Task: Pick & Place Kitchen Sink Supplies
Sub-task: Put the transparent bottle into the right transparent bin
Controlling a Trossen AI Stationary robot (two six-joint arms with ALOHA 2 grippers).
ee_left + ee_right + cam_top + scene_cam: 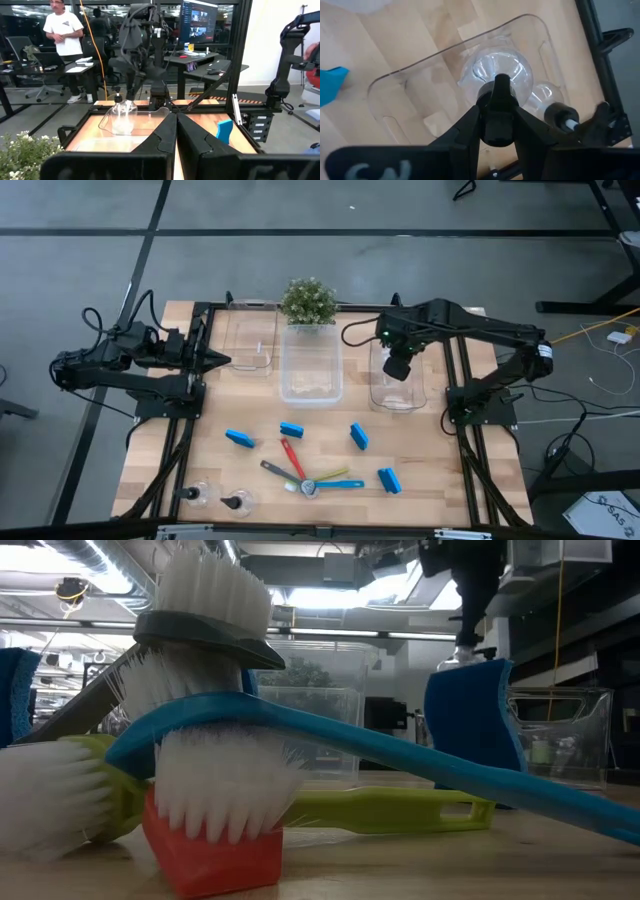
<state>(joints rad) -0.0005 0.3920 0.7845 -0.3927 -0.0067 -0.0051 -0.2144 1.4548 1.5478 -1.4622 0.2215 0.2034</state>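
My right gripper (496, 107) hangs over the right clear bin (400, 392), shut on a clear bottle (495, 67) with a black pump top. A second such bottle (559, 115) lies in that bin. Two more bottles (197, 495) (238, 502) stand at the table's near left. Four blue sponges (239, 438) (291, 430) (359, 436) (389, 480) lie on the table. The red (291, 453), grey (278, 471), yellow-green (328, 475) and blue (342, 484) brushes lie with their heads piled together (308, 487). My left gripper (222, 361) waits shut at the table's left. My right gripper pinches the bottle's black pump top (497, 90) between its two fingers, coming from above and pointing down. The bottle hangs upright below the fingers, over the bin's inside. I cannot tell whether its base touches the bin's floor.
A clear bin (250, 345) stands at the far left and a larger one (310, 370) at the far middle, with a green potted plant (308, 300) behind them. In the low view the brush heads (215, 790) fill the front, beside an upright sponge (470, 720). A person (65, 35) stands beyond the table.
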